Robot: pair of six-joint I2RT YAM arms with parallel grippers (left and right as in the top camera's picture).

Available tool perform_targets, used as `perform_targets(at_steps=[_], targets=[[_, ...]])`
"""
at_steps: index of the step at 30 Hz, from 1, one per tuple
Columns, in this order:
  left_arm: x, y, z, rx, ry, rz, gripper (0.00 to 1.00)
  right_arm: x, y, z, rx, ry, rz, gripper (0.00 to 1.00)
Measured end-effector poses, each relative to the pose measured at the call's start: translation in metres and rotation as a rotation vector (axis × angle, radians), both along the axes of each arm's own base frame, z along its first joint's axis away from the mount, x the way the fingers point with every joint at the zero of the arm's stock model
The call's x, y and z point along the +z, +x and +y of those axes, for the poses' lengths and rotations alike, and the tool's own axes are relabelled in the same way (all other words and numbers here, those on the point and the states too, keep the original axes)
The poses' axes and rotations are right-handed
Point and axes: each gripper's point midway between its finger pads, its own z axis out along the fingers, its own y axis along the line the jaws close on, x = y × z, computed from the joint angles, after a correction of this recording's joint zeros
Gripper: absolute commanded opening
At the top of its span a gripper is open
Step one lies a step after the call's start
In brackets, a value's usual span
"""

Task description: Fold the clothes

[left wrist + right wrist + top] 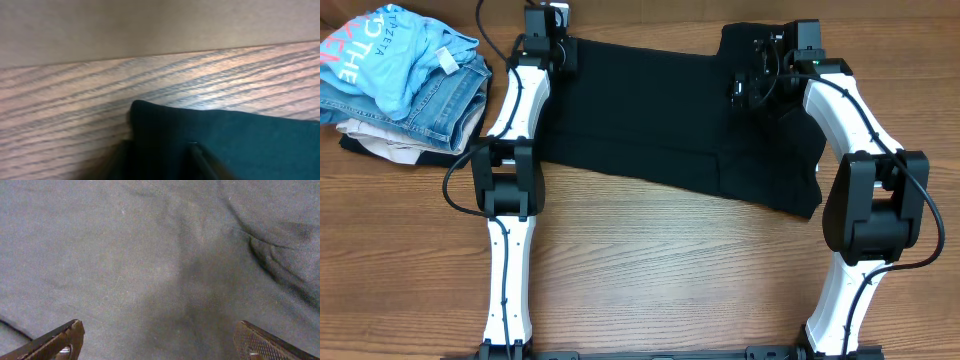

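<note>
A pile of clothes (405, 80) sits far left on the counter (670, 270); the left pincer (157, 148) is at the far left corner of the black garment (650, 120) (clenched or not, I cannot tell); the garment lies spread mid-counter; the right pincer (160, 330) hovers released above its right part. The step looks like taking hold for a first fold; next, the right one needs to drop and pinch cloth.

overhead bright, even | left wrist blurred | right wrist dim
</note>
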Motion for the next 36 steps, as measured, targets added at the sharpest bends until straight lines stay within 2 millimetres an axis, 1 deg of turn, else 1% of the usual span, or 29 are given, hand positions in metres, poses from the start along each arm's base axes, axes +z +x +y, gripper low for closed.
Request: perform_targets(at_steps=[1,2,4,5,6,7,8,9,10,11,12,13,14,15,16,18,19,20,21,23,25,27,29,31,32,33,35,36], targets=[[-0.001,-0.002,-0.002,0.011,-0.015,0.014,0.07,0.0,0.0,-0.001,-0.002,-0.003,-0.001,1.0],[-0.001,-0.004,-0.003,0.014,-0.022,0.029,0.04,0.0,0.001,-0.002,-0.006,-0.011,-0.004,1.0],[0.0,-0.015,-0.002,0.021,-0.023,0.094,0.04,0.001,0.005,-0.005,-0.016,-0.027,-0.019,1.0],[0.0,-0.026,0.001,0.032,-0.016,0.153,0.04,0.005,0.011,-0.009,-0.027,-0.041,-0.047,1.0],[0.001,-0.032,0.002,0.037,-0.014,0.184,0.04,0.008,0.015,-0.012,-0.034,-0.048,-0.064,1.0],[0.002,-0.038,0.002,0.039,-0.01,0.213,0.04,0.014,0.023,-0.015,-0.041,-0.053,-0.1,0.99],[0.005,-0.047,0.004,0.043,-0.005,0.255,0.04,0.025,0.034,-0.022,-0.059,-0.057,-0.148,0.96],[0.006,-0.059,0.004,0.044,-0.001,0.313,0.04,0.036,0.047,-0.029,-0.076,-0.062,-0.209,0.93],[0.01,-0.065,0.004,0.045,0.0,0.332,0.04,0.041,0.053,-0.034,-0.087,-0.066,-0.238,0.91],[0.015,-0.069,0.005,0.044,0.002,0.348,0.04,0.049,0.06,-0.042,-0.106,-0.075,-0.276,0.88],[0.025,-0.073,0.005,0.044,0.002,0.35,0.04,0.057,0.068,-0.052,-0.126,-0.086,-0.321,0.88],[0.034,-0.072,0.002,0.041,0.002,0.337,0.04,0.06,0.072,-0.057,-0.138,-0.091,-0.34,0.88],[0.037,-0.076,-0.001,0.036,0.006,0.347,0.04,0.065,0.08,-0.063,-0.151,-0.098,-0.38,0.88],[0.038,-0.078,-0.003,0.032,0.008,0.353,0.04,0.064,0.086,-0.065,-0.156,-0.099,-0.401,0.88],[0.036,-0.082,-0.008,0.026,0.014,0.369,0.04,0.056,0.092,-0.065,-0.157,-0.103,-0.411,0.88],[0.032,-0.089,-0.02,0.008,0.025,0.397,0.04,0.024,0.096,-0.065,-0.152,-0.107,-0.372,0.88],[0.032,-0.092,-0.024,0.001,0.03,0.404,0.04,0.001,0.095,-0.065,-0.152,-0.112,-0.336,0.88],[0.031,-0.094,-0.028,-0.006,0.033,0.414,0.04,-0.015,0.093,-0.067,-0.156,-0.122,-0.309,0.88],[0.031,-0.095,-0.03,-0.009,0.036,0.415,0.04,-0.023,0.093,-0.068,-0.157,-0.127,-0.296,0.87],[0.03,-0.097,-0.033,-0.012,0.042,0.422,0.04,-0.026,0.093,-0.073,-0.168,-0.133,-0.292,0.83],[0.029,-0.098,-0.033,-0.012,0.042,0.426,0.04,-0.028,0.09,-0.085,-0.183,-0.139,-0.28,0.77],[0.029,-0.098,-0.033,-0.012,0.043,0.426,0.04,-0.033,0.085,-0.099,-0.207,-0.149,-0.253,0.75],[0.029,-0.098,-0.033,-0.011,0.043,0.427,0.04,-0.036,0.083,-0.106,-0.218,-0.153,-0.239,0.75],[0.029,-0.098,-0.033,-0.011,0.043,0.428,0.04,-0.038,0.082,-0.109,-0.224,-0.157,-0.236,0.68],[0.029,-0.099,-0.033,-0.011,0.043,0.428,0.04,-0.038,0.082,-0.109,-0.223,-0.157,-0.237,0.63],[0.029,-0.099,-0.033,-0.011,0.043,0.429,0.04,-0.037,0.083,-0.109,-0.222,-0.158,-0.239,0.56],[0.029,-0.099,-0.033,-0.011,0.043,0.428,0.04,-0.037,0.083,-0.109,-0.226,-0.156,-0.238,0.34],[0.029,-0.099,-0.033,-0.011,0.043,0.429,0.04,-0.037,0.083,-0.109,-0.224,-0.156,-0.238,0.26]])
